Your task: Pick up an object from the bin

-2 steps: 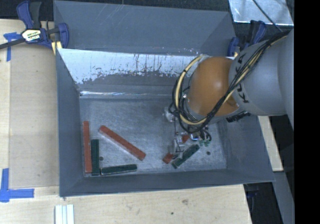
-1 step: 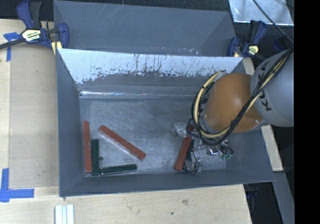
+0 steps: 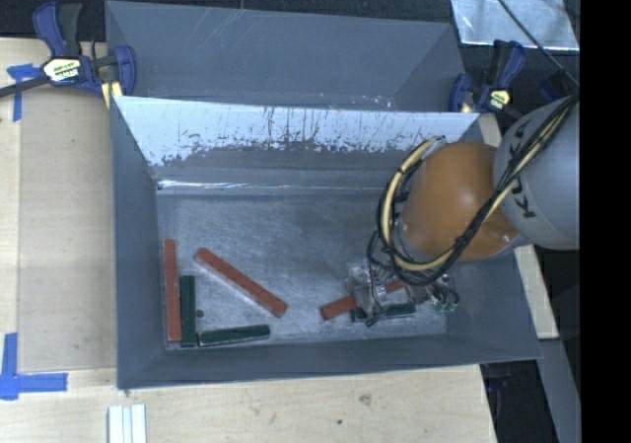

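the hand [image 3: 376, 301] sits low over the floor of the bin [image 3: 138, 263], in its near right corner, under the arm's orange cover [image 3: 449, 204]. whether it is clenched or released i cannot tell, since the wrist and its cables [image 3: 396, 196] stand in the way. two things lie right at it: a short red-brown stick [image 3: 339, 310] just to its left and a short dark green stick [image 3: 398, 311] just under the wrist, close together, perhaps touching. that closeness is the main risk, i judge: a grasp could catch both, or nudge one aside and close on nothing. both lie flat on the metal, so a grip set too high may slip off, and one set too low may press into the floor. the bin's sloping walls are near, so a stick could be shoved into the corner or the wrist could brush the wall. the other sticks, among them a long red-brown stick [image 3: 242, 282], lie well apart to the left. as for writing, black letters on the arm's grey link [image 3: 527, 196] seem to begin "ku"; the rest is cut off. i can make out no writing on the sticks.
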`<state>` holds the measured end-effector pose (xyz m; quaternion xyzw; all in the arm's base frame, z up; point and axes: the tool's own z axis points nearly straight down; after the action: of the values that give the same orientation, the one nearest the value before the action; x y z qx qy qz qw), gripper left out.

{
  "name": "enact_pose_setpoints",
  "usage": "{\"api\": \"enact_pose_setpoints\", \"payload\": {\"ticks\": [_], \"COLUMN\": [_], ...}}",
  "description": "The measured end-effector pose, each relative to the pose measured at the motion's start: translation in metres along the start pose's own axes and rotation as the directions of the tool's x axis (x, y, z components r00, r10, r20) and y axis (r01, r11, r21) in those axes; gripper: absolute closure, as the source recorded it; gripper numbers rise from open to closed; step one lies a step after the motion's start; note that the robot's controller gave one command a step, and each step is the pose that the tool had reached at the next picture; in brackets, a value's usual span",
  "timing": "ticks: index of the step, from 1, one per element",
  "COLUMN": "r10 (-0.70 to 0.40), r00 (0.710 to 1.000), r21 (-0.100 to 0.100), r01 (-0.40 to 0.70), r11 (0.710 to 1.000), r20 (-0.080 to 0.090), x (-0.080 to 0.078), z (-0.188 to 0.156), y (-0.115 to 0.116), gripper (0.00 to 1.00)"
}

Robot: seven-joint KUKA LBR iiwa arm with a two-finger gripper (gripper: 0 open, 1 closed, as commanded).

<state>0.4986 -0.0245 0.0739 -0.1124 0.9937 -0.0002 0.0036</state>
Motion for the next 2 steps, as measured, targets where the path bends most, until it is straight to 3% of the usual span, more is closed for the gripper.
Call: {"api": "enact_pose_setpoints", "payload": {"ticks": [1, 2], "r10": [0.0, 0.0], "r00": [1.0, 1.0], "r21": [0.0, 0.0], "r01": [0.0, 0.0], "r11": [1.0, 1.0], "r20": [-0.002, -0.001], "x": [0.0005, 0.0002], "z": [0.0012, 0.0005], "y": [0.0, 0.0], "gripper": [0.0, 1.0]}}
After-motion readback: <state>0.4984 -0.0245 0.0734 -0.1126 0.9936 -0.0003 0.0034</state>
